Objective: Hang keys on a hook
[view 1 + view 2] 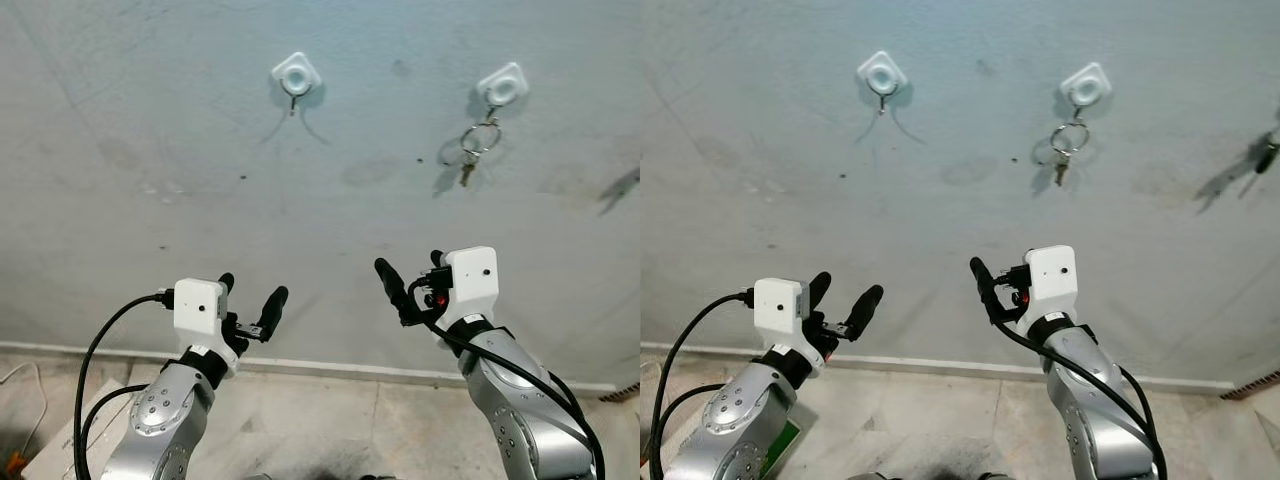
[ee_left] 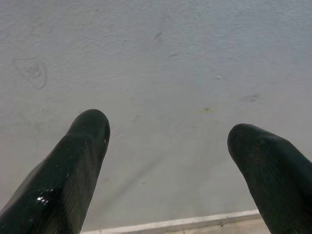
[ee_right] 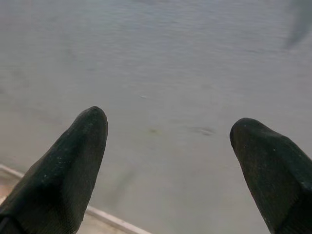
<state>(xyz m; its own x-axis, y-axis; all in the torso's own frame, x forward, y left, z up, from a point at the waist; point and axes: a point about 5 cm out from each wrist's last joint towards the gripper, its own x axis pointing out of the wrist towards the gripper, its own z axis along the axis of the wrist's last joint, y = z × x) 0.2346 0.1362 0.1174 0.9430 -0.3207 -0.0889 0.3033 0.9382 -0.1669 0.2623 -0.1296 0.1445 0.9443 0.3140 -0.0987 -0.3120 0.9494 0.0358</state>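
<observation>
Left gripper: you have it raised in front of the wall, low down, fingers spread wide with nothing between them.
Left hook: you see a white holder high on the wall, its small metal hook bare.
Right gripper: your right arm holds it up before the wall, well below the right hook, its fingers parted and empty.
Right hook: you find a second white holder high on the wall, level with the left one.
Keys: you see a ring hanging from the right hook, one key dangling under it against the wall.
Floor: pale tiles meet the skirting below your arms.
</observation>
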